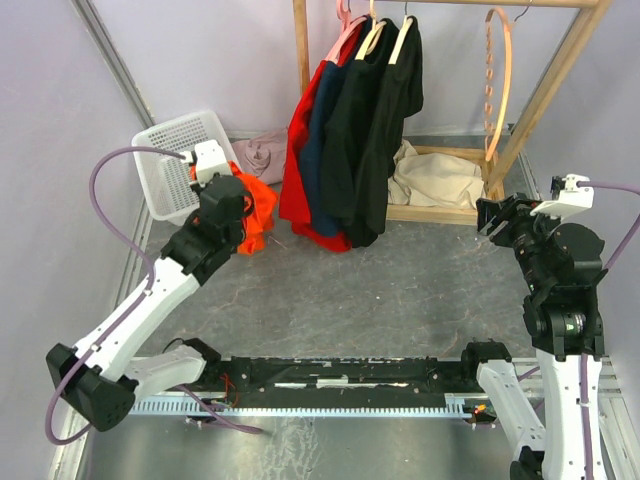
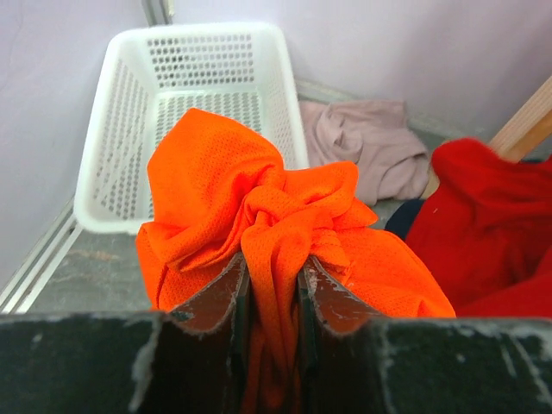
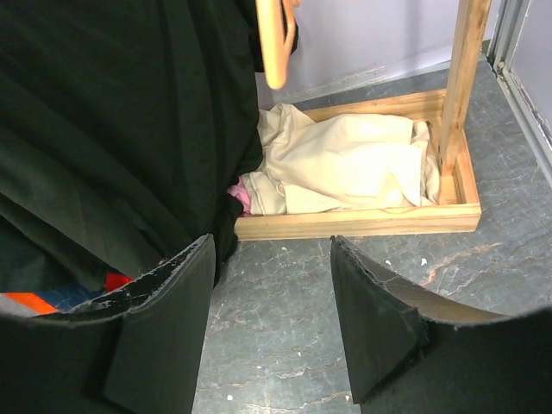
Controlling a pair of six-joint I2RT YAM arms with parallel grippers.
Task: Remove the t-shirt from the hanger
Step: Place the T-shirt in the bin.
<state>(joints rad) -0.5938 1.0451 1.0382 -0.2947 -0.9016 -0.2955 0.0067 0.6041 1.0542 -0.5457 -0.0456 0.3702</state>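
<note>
The orange t-shirt (image 1: pixel 260 212) (image 2: pixel 259 207) is bunched up in the air just right of the white basket (image 1: pixel 172 165) (image 2: pixel 112 129), off any hanger. My left gripper (image 1: pixel 236 192) (image 2: pixel 273 263) is shut on it, a thick fold pinched between both fingers. A bare pinkish hanger (image 1: pixel 497 85) (image 3: pixel 274 43) hangs at the right end of the wooden rack (image 1: pixel 548 95). My right gripper (image 1: pixel 491 218) (image 3: pixel 272 250) is open and holds nothing, high over the floor in front of the rack's base.
Red (image 1: pixel 300 170) (image 2: pixel 492 216), navy and black shirts (image 1: pixel 375 130) (image 3: pixel 112 129) hang on hangers at the rack's left. A cream cloth (image 1: pixel 435 178) (image 3: pixel 345 164) lies in the rack's base frame. A mauve cloth (image 1: pixel 262 155) (image 2: pixel 362 142) lies on the floor right of the basket.
</note>
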